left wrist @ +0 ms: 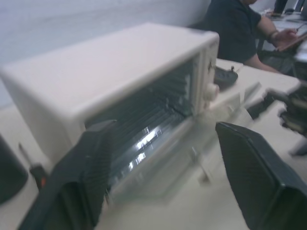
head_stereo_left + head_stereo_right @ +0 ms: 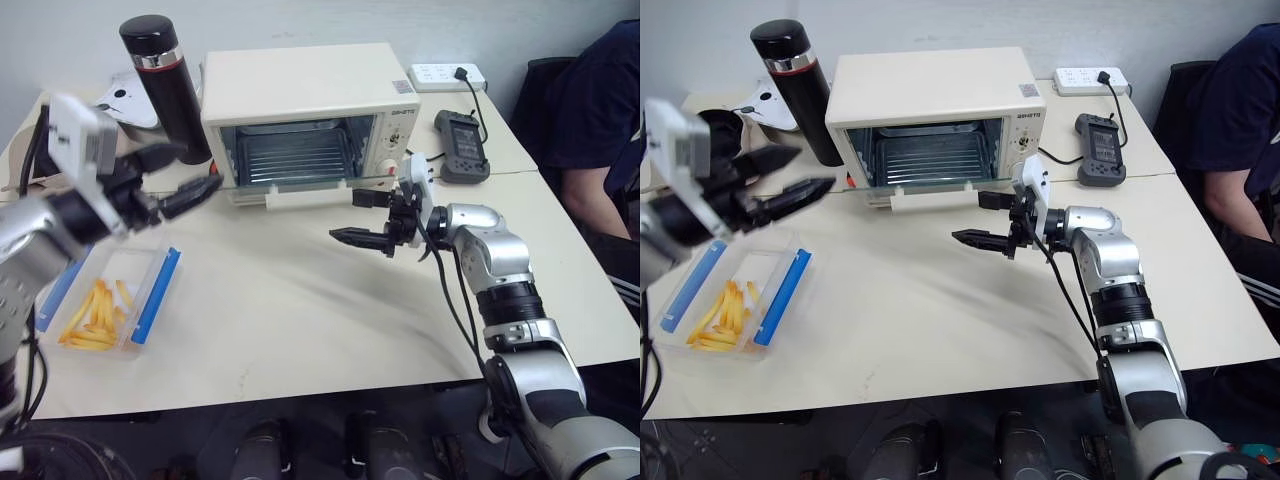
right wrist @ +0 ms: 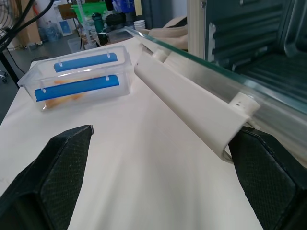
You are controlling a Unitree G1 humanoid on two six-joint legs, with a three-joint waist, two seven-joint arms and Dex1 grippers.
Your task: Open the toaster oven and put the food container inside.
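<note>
Both of my grippers hang above the cream table (image 2: 300,310) with nothing in them. My left gripper (image 2: 178,178) is raised near the table's left side, over the space between the food container and the toaster oven, its two black fingers (image 1: 86,172) spread apart with only air between them. My right gripper (image 2: 366,218) points toward my left, just in front of the oven's right end, its jaws wide apart; in the right wrist view the white bar handle (image 3: 192,112) of the door runs between its fingertips, and I cannot tell whether a finger touches it. The toaster oven (image 2: 305,110) stands at the back of the table with its glass door (image 3: 225,72) dropped open, so the wire rack (image 2: 295,155) shows inside the bare cavity. The food container (image 2: 105,300), a clear box with two blue side clips and yellow fry-like strips, rests on the table at the front left, well apart from the oven. A black flask (image 2: 165,85) stands just left of the oven, a handheld device (image 2: 460,148) and a white power strip (image 2: 448,75) lie to its right, and a person in dark clothes (image 2: 600,120) sits at the table's right edge.
</note>
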